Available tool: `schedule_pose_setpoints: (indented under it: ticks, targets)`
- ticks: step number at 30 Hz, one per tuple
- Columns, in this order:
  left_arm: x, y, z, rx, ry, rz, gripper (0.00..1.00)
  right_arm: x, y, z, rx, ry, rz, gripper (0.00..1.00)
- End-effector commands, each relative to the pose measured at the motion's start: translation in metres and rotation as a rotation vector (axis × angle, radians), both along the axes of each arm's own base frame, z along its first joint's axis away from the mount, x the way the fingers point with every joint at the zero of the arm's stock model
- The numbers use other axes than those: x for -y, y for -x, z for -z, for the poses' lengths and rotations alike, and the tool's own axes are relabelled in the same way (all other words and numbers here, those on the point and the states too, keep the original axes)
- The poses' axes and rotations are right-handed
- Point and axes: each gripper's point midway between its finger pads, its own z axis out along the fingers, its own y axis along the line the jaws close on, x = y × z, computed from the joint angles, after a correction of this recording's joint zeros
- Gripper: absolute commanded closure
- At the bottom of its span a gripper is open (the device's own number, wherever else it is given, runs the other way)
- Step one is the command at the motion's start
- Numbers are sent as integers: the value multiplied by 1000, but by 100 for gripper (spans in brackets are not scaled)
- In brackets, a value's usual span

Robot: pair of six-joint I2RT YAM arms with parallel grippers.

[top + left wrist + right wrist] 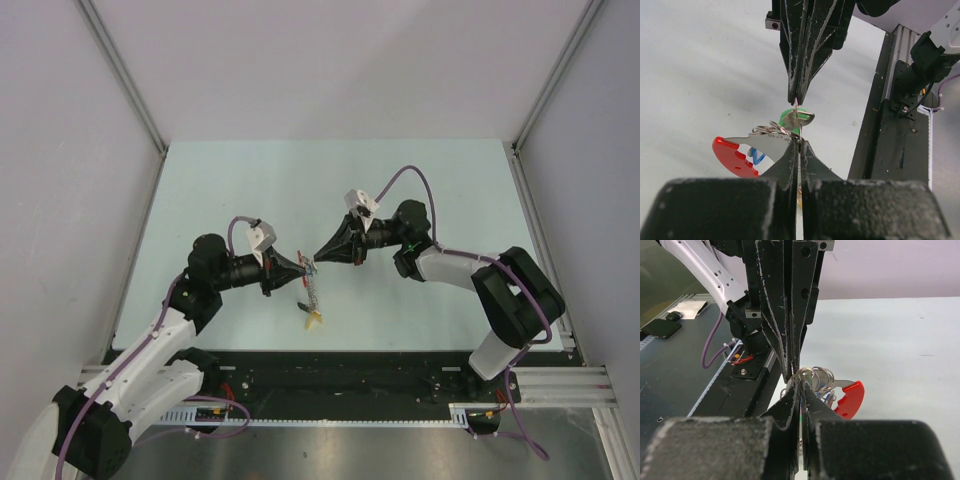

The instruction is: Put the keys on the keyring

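Pale green tabletop (250,190) between plain white walls (350,60) carries nothing but the two arms, whose tips meet above its middle. The keyring (311,290) hangs there in the air, off the surface, dangling below the meeting point with its yellow tag (314,319) lowest. In the left wrist view its cluster of thin wire rings sits just beside the fingertips, and its red curved piece (731,154) juts out to the side. The flat grey metal by the rings bears small stamped digits that read something like 1716, though they are too small to be sure of. The green key (786,117) lies against the rings, between the two tips, its metal part pointing sideways. The blue key (757,156) shows only partly, tucked beside the red piece. The left gripper (800,145) is closed, pinching the keyring at the rings. The right gripper (796,97), tip to tip with it, is also closed, nipping a thin wire ring of the keyring seen edge-on. A black rail (350,375) runs along the near edge
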Motion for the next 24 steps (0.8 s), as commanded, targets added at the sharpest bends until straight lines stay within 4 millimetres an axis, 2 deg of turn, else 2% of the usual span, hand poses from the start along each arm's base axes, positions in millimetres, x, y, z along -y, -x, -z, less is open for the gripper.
schedule_pose_setpoints:
  ticks: [1,24]
  targets:
    - [3,0,-17,82,28,29,100,-4,1,-15,67,-39,-30,100]
    - [3,0,-17,80,29,23,100,-4,4,-18,65,-49,-51,100]
